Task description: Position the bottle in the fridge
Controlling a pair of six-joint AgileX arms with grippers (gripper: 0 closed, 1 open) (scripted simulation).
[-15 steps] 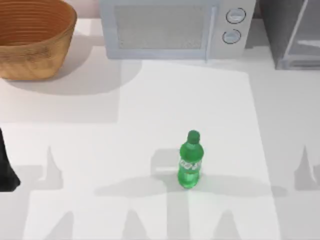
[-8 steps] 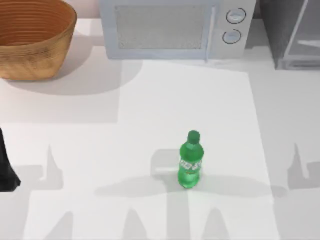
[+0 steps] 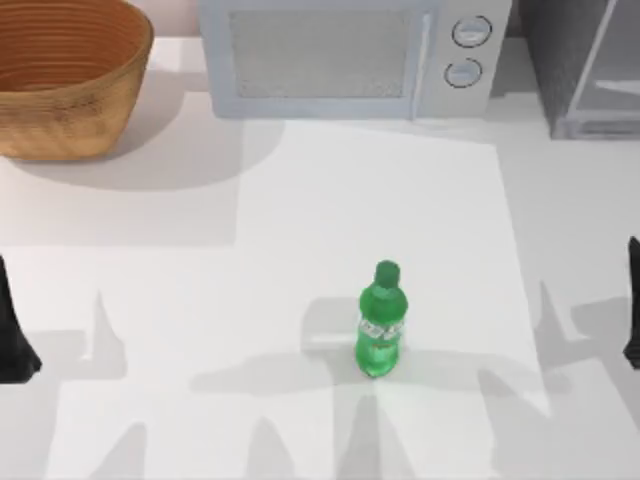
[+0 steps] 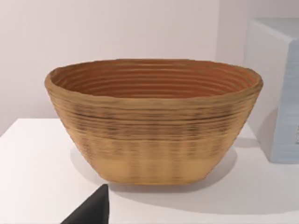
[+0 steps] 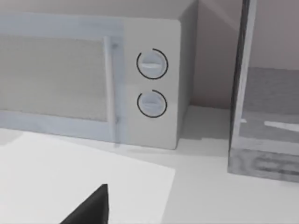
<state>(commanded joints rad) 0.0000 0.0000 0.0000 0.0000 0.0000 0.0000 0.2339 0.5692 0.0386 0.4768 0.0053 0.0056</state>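
Observation:
The green bottle (image 3: 381, 320) stands upright on the white mat, a little right of the table's middle, with its cap on and a pale label band round it. Nothing touches it. The fridge (image 3: 585, 65) is the dark grey cabinet with a glassy door at the back right corner, and the right wrist view shows the fridge (image 5: 264, 116) beside the microwave. My left gripper (image 3: 12, 340) is parked at the table's left edge, far from the bottle. My right gripper (image 3: 632, 315) shows as a dark shape at the right edge, level with the bottle.
A light grey microwave (image 3: 340, 55) with two round dials stands at the back centre, left of the fridge. A woven basket (image 3: 65, 75) sits at the back left, and the left wrist view faces the basket (image 4: 154, 121). Open table lies between bottle and fridge.
My right arm has come into the top view at the right edge, and its shadows have slid left toward the bottle. The bottle and the left arm have not moved.

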